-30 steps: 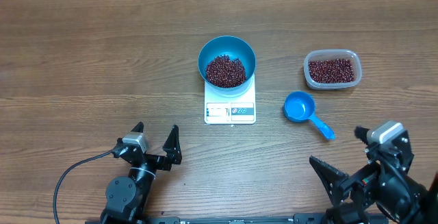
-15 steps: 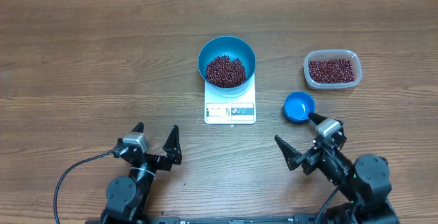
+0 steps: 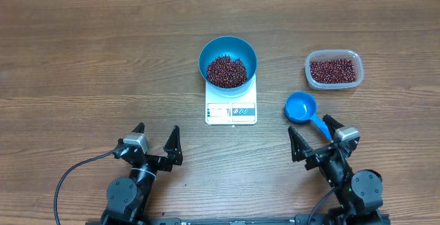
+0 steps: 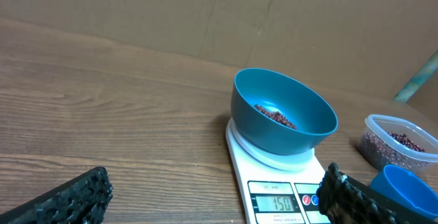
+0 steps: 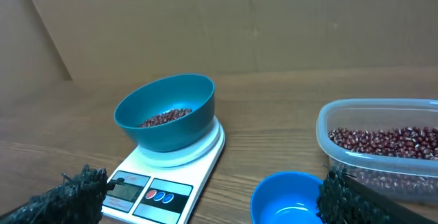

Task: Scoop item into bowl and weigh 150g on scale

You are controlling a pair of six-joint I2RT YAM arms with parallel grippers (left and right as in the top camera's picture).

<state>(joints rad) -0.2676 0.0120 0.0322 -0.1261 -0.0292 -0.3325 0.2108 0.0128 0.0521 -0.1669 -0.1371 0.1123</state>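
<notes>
The blue bowl (image 3: 228, 49) stands on the white scale (image 3: 231, 113), holding a heap of red-brown beans (image 3: 227, 70). In the left wrist view the scale (image 4: 274, 200) shows 150 on its display under the bowl (image 4: 284, 114). My left gripper (image 3: 157, 132) rests open near the front edge, left of the scale, with nothing between its fingers. My right gripper (image 3: 311, 129) is open and empty just in front of the blue scoop (image 3: 301, 106). In the right wrist view the bowl (image 5: 168, 111), the scale (image 5: 164, 176) and the scoop (image 5: 287, 196) lie ahead of the right gripper (image 5: 209, 200).
A clear plastic tub (image 3: 333, 69) with more beans sits at the right, behind the scoop. The scoop lies empty on the table, handle pointing toward the front right. A black cable (image 3: 69, 177) runs from the left arm.
My right arm has swung in from the front right corner and drawn back a little, uncovering the scoop's handle. The left arm, bowl and scale have not moved.
</notes>
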